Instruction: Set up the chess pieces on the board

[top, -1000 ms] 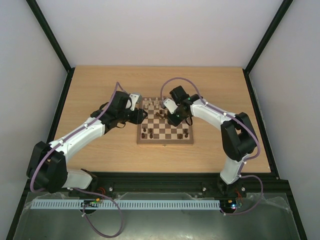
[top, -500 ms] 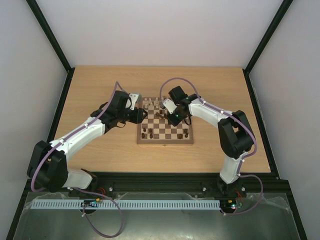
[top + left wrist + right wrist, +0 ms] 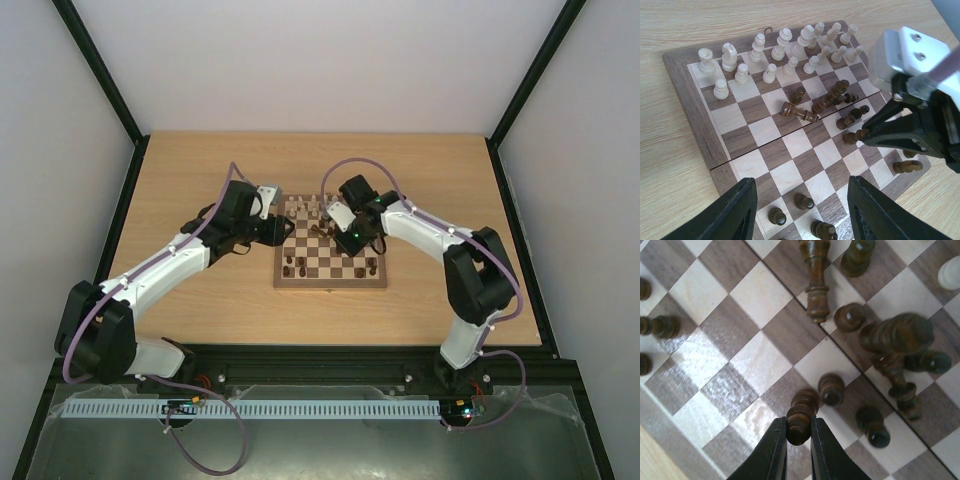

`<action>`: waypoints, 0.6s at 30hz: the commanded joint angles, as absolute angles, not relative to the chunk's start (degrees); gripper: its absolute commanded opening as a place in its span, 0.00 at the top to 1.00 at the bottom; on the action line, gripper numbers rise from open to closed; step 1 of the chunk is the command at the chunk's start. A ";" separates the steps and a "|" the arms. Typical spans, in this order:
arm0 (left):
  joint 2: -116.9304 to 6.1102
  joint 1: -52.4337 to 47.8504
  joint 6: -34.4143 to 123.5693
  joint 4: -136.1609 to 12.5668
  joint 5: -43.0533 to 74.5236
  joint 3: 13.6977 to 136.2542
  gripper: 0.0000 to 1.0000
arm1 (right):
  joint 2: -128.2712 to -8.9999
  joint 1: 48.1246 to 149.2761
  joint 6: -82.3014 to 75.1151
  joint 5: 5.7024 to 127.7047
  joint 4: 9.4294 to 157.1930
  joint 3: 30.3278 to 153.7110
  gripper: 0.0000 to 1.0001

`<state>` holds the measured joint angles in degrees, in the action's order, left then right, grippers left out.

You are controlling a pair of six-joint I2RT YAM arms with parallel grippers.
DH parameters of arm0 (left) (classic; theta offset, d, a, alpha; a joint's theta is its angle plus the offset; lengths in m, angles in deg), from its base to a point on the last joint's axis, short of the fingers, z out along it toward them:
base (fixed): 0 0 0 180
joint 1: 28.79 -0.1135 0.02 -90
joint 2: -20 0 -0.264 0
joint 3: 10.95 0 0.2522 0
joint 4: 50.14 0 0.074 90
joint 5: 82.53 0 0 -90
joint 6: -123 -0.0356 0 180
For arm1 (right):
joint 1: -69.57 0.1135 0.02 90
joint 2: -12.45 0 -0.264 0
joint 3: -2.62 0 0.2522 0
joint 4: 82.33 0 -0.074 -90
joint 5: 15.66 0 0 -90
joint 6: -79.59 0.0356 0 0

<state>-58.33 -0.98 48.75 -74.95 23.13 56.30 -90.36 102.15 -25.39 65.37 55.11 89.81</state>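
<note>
While white walls (image 3: 320,60) and a black frame (image 3: 100,70) close in the pale wooden table (image 3: 200,170) in the overhead view, the board (image 3: 330,286) lies at the table's middle, too small there to read piece by piece.

From the left wrist, cream pieces (image 3: 785,50) stand in two rows along the board's far edge. Dark pieces (image 3: 825,102) lie tumbled at its centre, and a few dark pawns (image 3: 802,201) stand by the near edge. The left gripper (image 3: 801,182) hangs over that edge, fingers well apart, holding nothing.

Only the right wrist shows the pinch plainly: the right gripper (image 3: 799,427) is closed on one dark piece (image 3: 801,412) towards the board's middle, with other dark ones just beside it.
</note>
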 commanded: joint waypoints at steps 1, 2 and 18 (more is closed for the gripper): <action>-58.72 -1.46 48.91 -74.27 23.73 56.24 0.49 | -84.85 102.88 -25.42 63.53 49.68 87.40 0.90; -58.75 -1.46 48.91 -74.32 23.73 56.24 0.49 | -83.93 102.88 -25.58 63.27 49.27 86.86 0.90; -60.03 -2.39 48.63 -74.80 24.70 56.78 0.49 | -78.24 103.61 -26.94 61.16 50.14 78.42 0.90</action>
